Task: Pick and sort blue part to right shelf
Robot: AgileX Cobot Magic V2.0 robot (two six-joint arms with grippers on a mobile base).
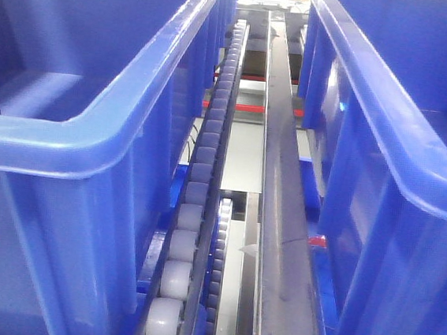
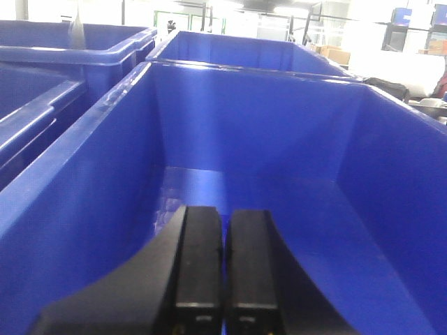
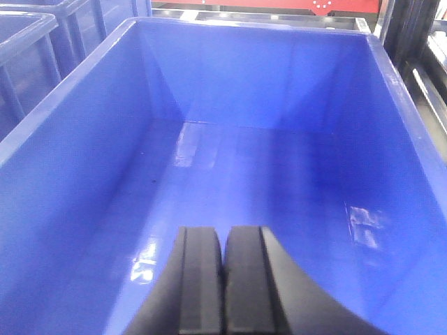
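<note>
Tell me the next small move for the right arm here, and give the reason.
Probably lift the right tool up and back out of the blue bin. Its jaws are shut with nothing between them, and the bin floor below shows only glare, no part. The left tool is likewise shut and empty over its own bin, so a part must be found elsewhere first.

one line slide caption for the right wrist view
Right gripper, jaws shut and empty, poised over a deep blue bin with a bare glossy floor.
</note>
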